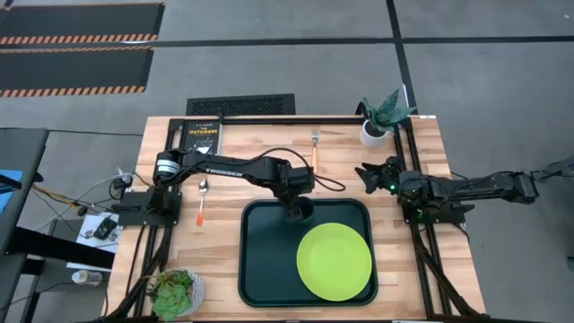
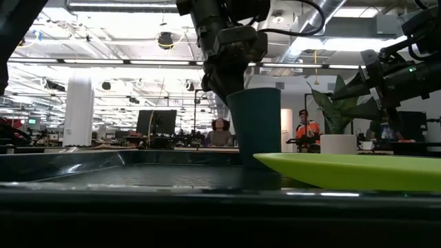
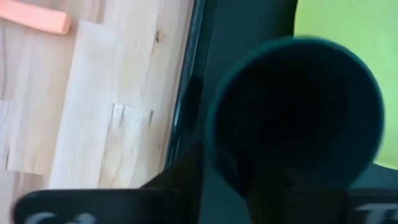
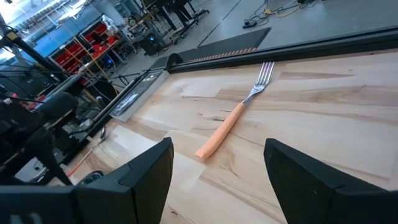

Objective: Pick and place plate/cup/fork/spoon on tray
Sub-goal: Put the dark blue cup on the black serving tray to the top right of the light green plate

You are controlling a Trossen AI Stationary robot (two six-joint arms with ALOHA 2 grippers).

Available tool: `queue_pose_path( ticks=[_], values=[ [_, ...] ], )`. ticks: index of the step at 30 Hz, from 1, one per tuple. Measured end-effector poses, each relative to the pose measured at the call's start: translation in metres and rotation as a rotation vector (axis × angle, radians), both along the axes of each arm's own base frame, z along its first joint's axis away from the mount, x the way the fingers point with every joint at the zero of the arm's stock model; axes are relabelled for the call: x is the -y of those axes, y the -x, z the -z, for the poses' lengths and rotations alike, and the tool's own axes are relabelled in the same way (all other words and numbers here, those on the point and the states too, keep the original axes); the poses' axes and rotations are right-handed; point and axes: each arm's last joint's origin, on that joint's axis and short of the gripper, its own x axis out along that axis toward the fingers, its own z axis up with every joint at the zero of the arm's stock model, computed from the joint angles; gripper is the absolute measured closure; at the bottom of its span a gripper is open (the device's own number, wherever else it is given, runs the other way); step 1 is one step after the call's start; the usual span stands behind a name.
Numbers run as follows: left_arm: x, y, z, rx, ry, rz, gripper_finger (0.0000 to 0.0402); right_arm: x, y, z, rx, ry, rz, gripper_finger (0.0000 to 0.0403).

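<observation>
The dark teal cup [image 2: 255, 127] stands upright over the far middle part of the dark green tray [image 1: 265, 260]; my left gripper [image 1: 296, 208] is shut on it from above. The tray's rim and the plate hide the cup's bottom in the low view. The lime-green plate [image 1: 334, 260] lies flat in the tray's near right part. The fork [image 1: 315, 148] lies on the wood beyond the tray, and the spoon [image 1: 203, 199] lies left of the tray. My right gripper [image 1: 366, 175] is open and empty above the table, right of the fork. My left gripper holds the cup by its rim wall [image 3: 214, 155] on one side. One finger [image 3: 186, 177] is outside the wall; the other seems to reach into the cup's mouth. The fingers come from above, pointing down. The cup is upright; whether it rests on the tray I cannot tell.
A white pot with a plant [image 1: 377, 126] stands at the far right corner, close to my right gripper. A black book [image 1: 202, 136] lies at the far left. A second potted plant [image 1: 175, 292] stands at the near left corner. The fork's handle [image 3: 37, 15] shows beside the tray.
</observation>
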Motion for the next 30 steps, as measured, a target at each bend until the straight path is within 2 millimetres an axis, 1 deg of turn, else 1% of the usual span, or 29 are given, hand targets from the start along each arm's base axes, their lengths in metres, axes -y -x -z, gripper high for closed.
queue_pose_path(
  ticks=[6, 11, 18, 25, 30],
  values=[
    [-0.001, 0.000, -0.001, 0.004, -0.017, -0.015, 0.0249, 0.000, 0.000, 0.000, -0.001, 0.000, 0.000, 0.0127],
    [-0.001, 0.000, -0.002, 0.010, -0.021, -0.033, 0.0222, 0.000, 0.000, 0.000, -0.001, 0.000, 0.000, 0.0127],
    [0.000, 0.001, -0.004, 0.014, -0.004, -0.024, 0.0209, 0.000, 0.000, 0.000, -0.002, 0.001, 0.000, 0.0127],
    [0.000, 0.002, -0.009, 0.030, -0.009, -0.009, 0.0209, 0.000, 0.000, 0.000, -0.003, 0.002, -0.001, 0.0127],
    [0.000, 0.003, -0.016, 0.060, -0.009, -0.010, 0.0208, 0.000, 0.000, 0.000, -0.004, 0.004, -0.001, 0.0127]
  ],
)
